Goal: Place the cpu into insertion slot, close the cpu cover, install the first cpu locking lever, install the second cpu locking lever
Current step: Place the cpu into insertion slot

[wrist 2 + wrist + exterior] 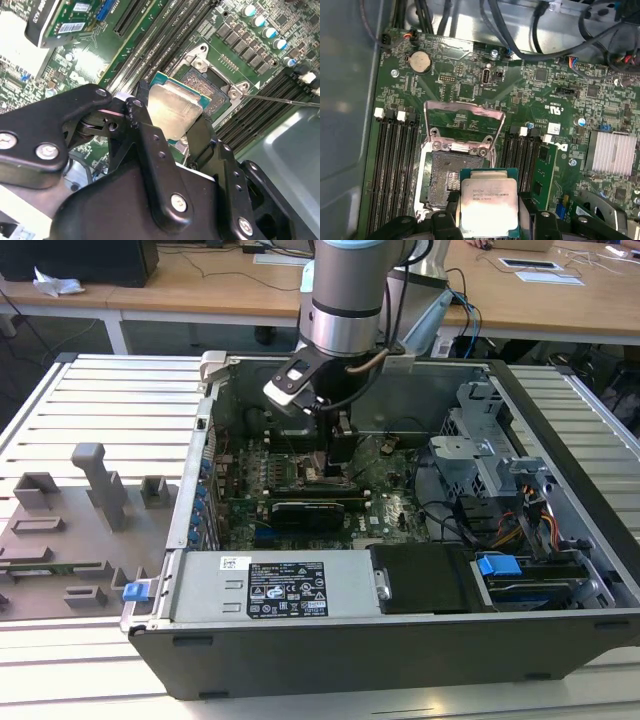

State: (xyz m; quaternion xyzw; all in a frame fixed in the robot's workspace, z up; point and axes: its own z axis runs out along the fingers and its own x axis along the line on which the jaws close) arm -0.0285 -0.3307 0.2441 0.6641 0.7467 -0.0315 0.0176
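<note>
My gripper [172, 127] is shut on the cpu [489, 202], a flat square chip with a dull silver top and a green edge, gripped by two opposite sides between black fingers [142, 117]. The cpu [175, 107] hangs just above the motherboard, overlapping one corner of the insertion slot [451, 175] rather than centred on it. The insertion slot [212, 82] lies open, its dark contact field showing. The cpu cover [462, 107] stands swung up at the slot's far side. A thin metal lever [285, 100] sticks out beside the slot. In the exterior view the gripper [340, 455] reaches down into the case.
Memory slots [395, 165] flank the socket on both sides. A black graphics card [310, 510] lies near it, with the power supply [290, 585] along the case's front and a drive cage [490, 455] on the exterior view's right. A grey fixture plate [70, 530] lies outside.
</note>
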